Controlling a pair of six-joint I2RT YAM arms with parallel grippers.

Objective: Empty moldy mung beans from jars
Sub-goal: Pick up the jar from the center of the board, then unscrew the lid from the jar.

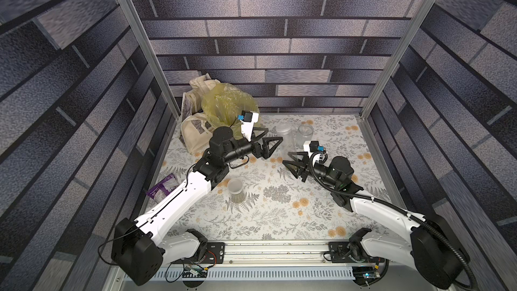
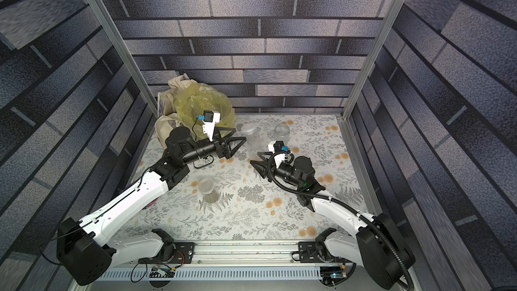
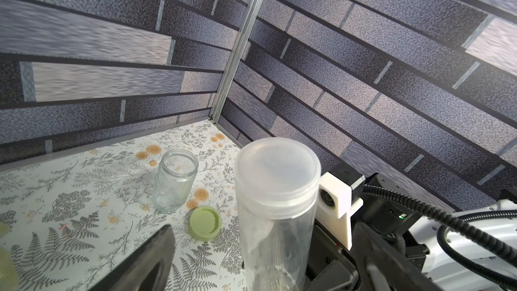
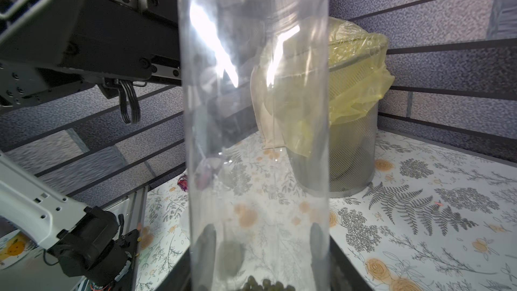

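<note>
A tall clear jar (image 1: 286, 137) (image 3: 277, 191) stands upright with its frosted lid (image 3: 277, 163) on. Mung beans (image 4: 265, 285) lie at its bottom. My right gripper (image 1: 289, 158) (image 4: 260, 247) is shut on the jar's lower part, one finger pressed on each side. My left gripper (image 1: 272, 135) (image 3: 265, 261) is open, its fingers standing apart on both sides of the jar just below the lid. A short lidded jar (image 1: 235, 190) with beans stands nearer the front. A ribbed glass jar (image 3: 174, 180) stands open and empty, its green lid (image 3: 205, 223) lying beside it.
A grey mesh bin (image 4: 349, 146) lined with a yellow bag (image 1: 226, 107) stands at the back left, and a cloth tote (image 1: 195, 132) leans against it. A purple packet (image 1: 162, 190) lies by the left arm. Walls close in the floral table (image 1: 279, 214) on three sides.
</note>
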